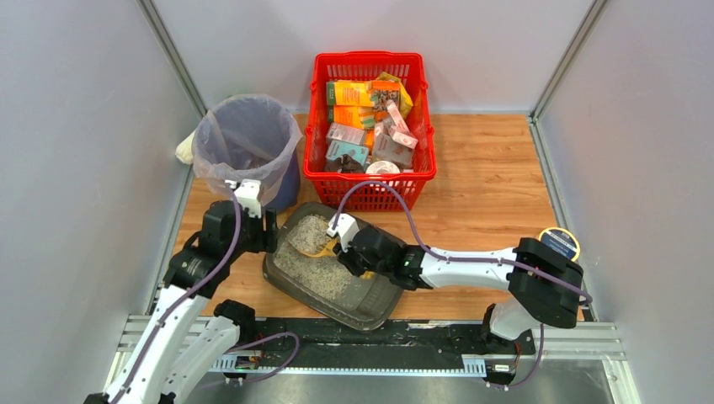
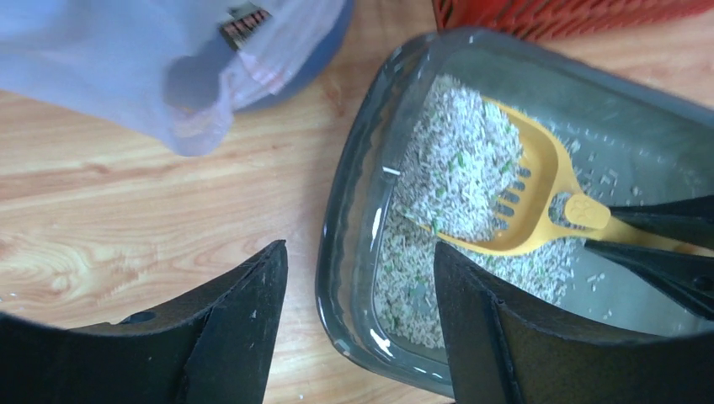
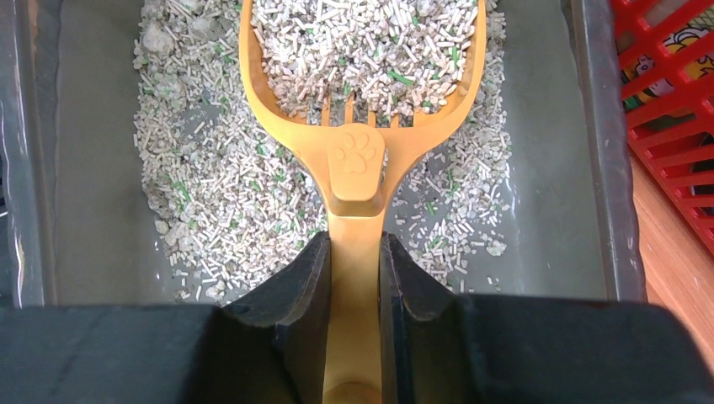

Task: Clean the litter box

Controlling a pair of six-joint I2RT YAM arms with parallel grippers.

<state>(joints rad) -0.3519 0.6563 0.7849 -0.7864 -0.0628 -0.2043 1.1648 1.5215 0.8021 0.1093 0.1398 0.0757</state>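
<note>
Litter box [image 1: 370,296] first: we see it lying at an angle on the wooden table [image 1: 488,168], just in front of the red basket [image 1: 370,61] and near the bag-lined bin [image 1: 246,143]. It holds pale litter [image 3: 210,194] flecked with green, heaped toward the end nearest the bin, while the other end is mostly bare grey floor.

We see the right gripper [image 3: 354,261] clamped on the handle of a yellow scoop [image 3: 358,160]. The slotted bowl of the scoop is full of pellets and sits over the litter. The only mark we can read on it is a raised paw print [image 3: 357,153] where handle meets bowl; it carries no lettering.

We see the left gripper [image 2: 360,337] with its jaws spread wide, one finger over the table and the other over the tray, the rim passing between them ungripped.

The basket is packed with printed boxes [image 1: 354,101], orange, green and pink, whose writing is too small for us to read. A round tin [image 1: 560,242] with a dark label stands behind the right arm, its text also illegible.
</note>
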